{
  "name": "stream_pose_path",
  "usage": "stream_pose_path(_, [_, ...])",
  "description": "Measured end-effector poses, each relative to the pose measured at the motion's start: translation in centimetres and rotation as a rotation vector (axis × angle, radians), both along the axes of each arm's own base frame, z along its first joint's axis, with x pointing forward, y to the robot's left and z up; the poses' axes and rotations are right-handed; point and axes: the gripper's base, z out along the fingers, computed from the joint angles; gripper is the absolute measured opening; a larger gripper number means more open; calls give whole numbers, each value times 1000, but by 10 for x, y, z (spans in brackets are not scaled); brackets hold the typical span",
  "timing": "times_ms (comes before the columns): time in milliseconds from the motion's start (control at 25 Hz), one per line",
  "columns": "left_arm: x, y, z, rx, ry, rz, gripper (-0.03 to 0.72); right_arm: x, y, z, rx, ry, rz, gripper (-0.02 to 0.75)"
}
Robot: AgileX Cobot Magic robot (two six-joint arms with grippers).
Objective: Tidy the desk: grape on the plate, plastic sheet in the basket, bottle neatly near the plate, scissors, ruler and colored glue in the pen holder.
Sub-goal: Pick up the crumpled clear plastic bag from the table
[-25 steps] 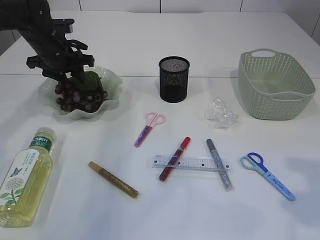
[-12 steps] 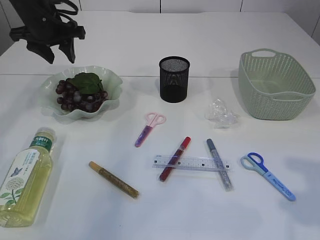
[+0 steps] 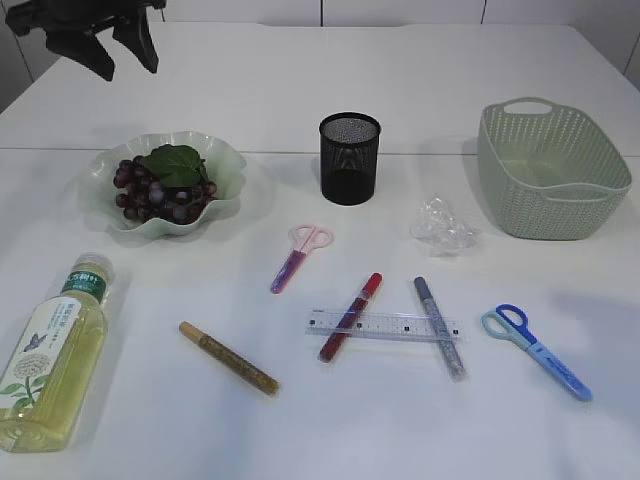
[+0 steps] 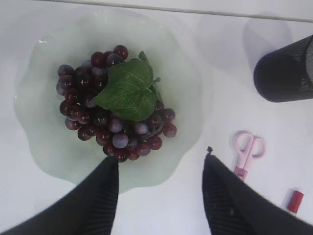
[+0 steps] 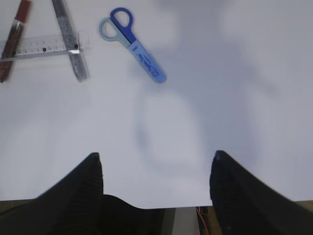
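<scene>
We have just lifted our left gripper [image 3: 100, 45] away, fingers wide and empty, leaving the grapes [image 3: 160, 190] on the plate [image 3: 225, 170], so that step looks done; right gripper [image 5: 156, 166] also wide.

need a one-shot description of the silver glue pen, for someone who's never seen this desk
Start at the green basket on the right, then come forward to the clear ruler lying flat near the front middle. Two pens cross it; the silver glue pen is the one at its right end. It is grey and glittery, whereas the red glue pen crosses the ruler's left part.
</scene>
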Motion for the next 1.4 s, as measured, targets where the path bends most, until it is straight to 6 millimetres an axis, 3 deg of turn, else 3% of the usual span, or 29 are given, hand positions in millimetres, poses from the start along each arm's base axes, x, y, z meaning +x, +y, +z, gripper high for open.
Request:
stream_pose_path(200, [-23,4,25,-8,-22,-16,404,26,1,15,22,-7,6,534])
stream_pose_path(520, [-80,21,44,67,-1,-42,404,61,10,12,25,48,59,533])
stream_pose_path(760, [-131,32,70,68,-43,-44,404,87,38,17,18,53,186,534])
stream_pose_path(880, [-153,36,82,64,-71,-43,403,111,57,15,-12,68,260,534])
stream_pose_path(1120, [-174,41,99,55,-124,-44,404,167,80,3,-70,91,311,535])
stream_pose_path(1400, [-181,41,106,39,-142,-50,404,229,87,-10,-189,64,333,583])
